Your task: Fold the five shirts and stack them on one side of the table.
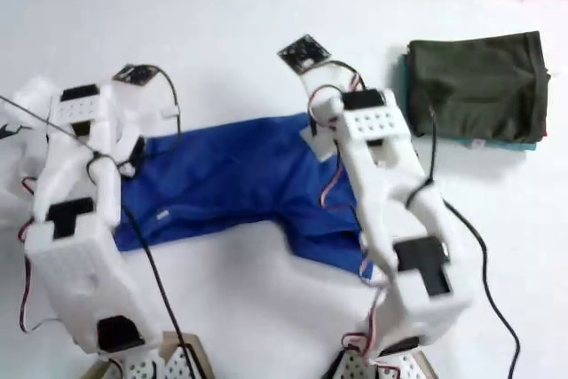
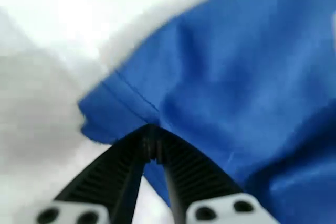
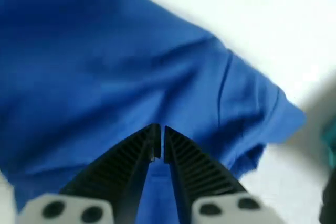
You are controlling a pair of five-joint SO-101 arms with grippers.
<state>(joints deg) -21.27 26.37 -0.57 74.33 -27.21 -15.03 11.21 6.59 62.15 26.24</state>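
Your left pincer (image 2: pixel 151 148) is clenched on the left edge of the blue shirt (image 1: pixel 231 175), with the hem caught between its tips. Your right pincer (image 3: pixel 159 142) is clamped too, tips pressed together on the shirt's right part, near a sleeve. The blue shirt lies rumpled across the middle of the white worktop (image 1: pixel 222 42), stretched between your two arms, its near right corner trailing under the right arm. At the far right sits a folded dark green shirt (image 1: pixel 475 82), stacked on a teal shirt (image 1: pixel 510 143) whose edge peeks out below it, well apart from the blue one.
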